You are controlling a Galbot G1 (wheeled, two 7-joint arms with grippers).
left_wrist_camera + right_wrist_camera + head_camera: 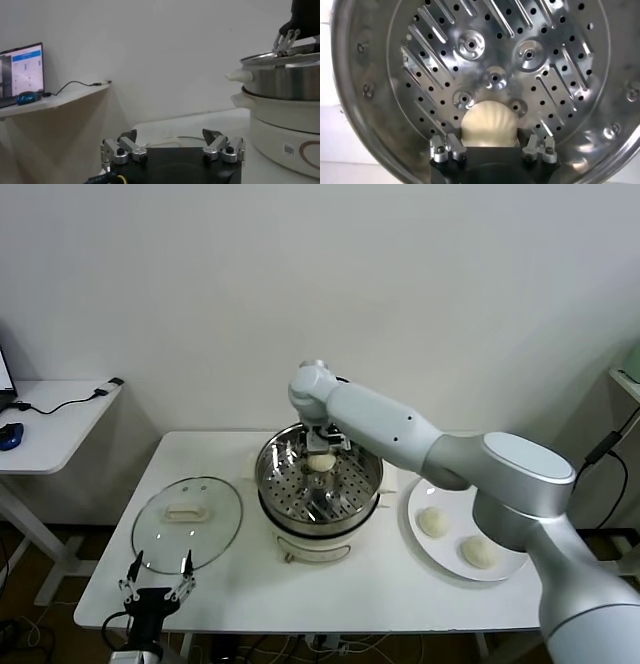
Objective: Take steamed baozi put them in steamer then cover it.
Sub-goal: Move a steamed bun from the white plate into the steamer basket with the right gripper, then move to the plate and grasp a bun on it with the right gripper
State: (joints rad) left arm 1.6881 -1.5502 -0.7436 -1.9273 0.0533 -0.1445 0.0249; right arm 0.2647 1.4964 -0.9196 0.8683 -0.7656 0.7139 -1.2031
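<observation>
The right gripper (490, 150) has just released 1 baozi (489, 125) inside the steamer (290, 494) at the table's back middle, hiding its lower half. The left gripper (157, 582) waits open at the front left corner

Your robot's right arm (450, 454) is built from smooth, rounded silver-grey links with a glossy shell, joined by a ball-shaped elbow cap and a paler oval panel on the upper link. The right gripper (492, 150) has a black body with two silver metal finger mounts, each fixed with dark screws. The left gripper (172, 150) looks alike: a black housing, silver jointed fingers (120, 150) with black bolt heads, and a yellow-and-black cable at its base.
</observation>
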